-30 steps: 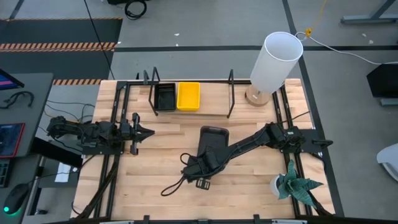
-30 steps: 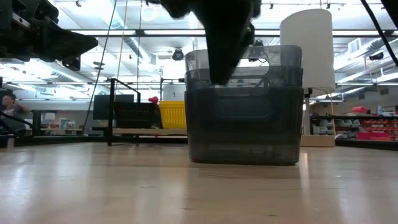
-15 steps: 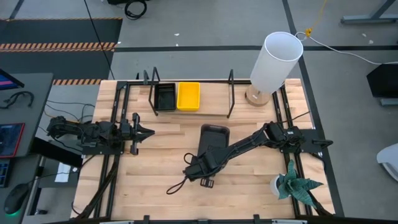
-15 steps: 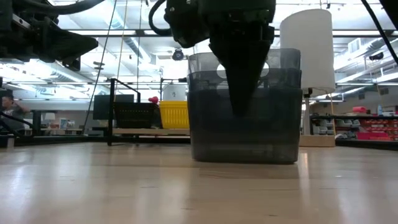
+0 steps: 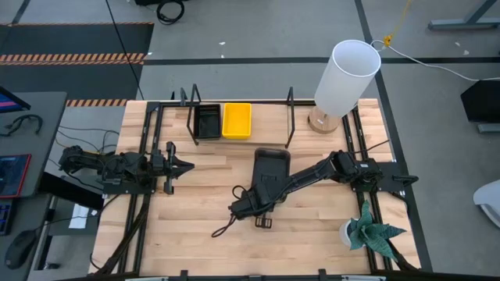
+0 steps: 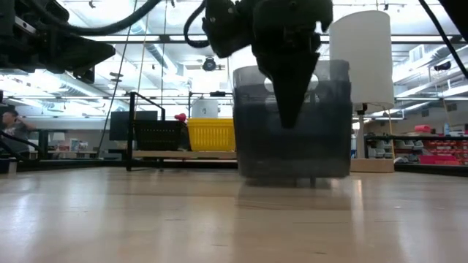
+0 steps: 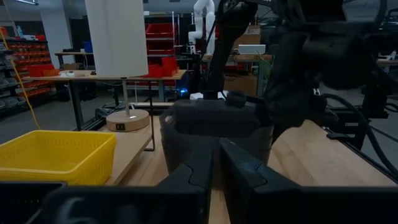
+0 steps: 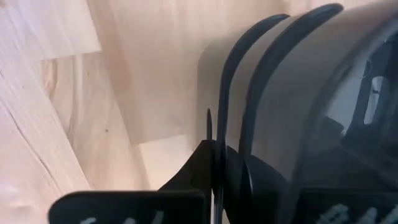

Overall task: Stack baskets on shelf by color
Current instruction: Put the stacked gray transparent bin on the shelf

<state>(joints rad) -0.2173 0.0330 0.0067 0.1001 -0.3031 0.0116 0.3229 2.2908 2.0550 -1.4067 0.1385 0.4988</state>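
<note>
A white lamp [image 5: 347, 76] stands at the far right corner of the table [image 5: 195, 226] and a potted plant [image 5: 373, 232] at the near right, with a black basket [image 5: 207, 122] and a yellow basket [image 5: 237, 120] side by side on the shelf [image 5: 266, 139] between its black brackets. The nested dark grey baskets [image 5: 270, 170] sit mid-table just near of the shelf, long axis running near to far, open side up. The right gripper [image 5: 260, 206] has its fingers pinched together on their near rim, while the left gripper [image 5: 186, 165] waits at the left with fingers nearly together, holding nothing.

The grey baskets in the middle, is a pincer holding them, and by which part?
Yes: the right pincer is shut on the near end wall's rim of the grey baskets, lifting them. The left pincer holds nothing.
</note>
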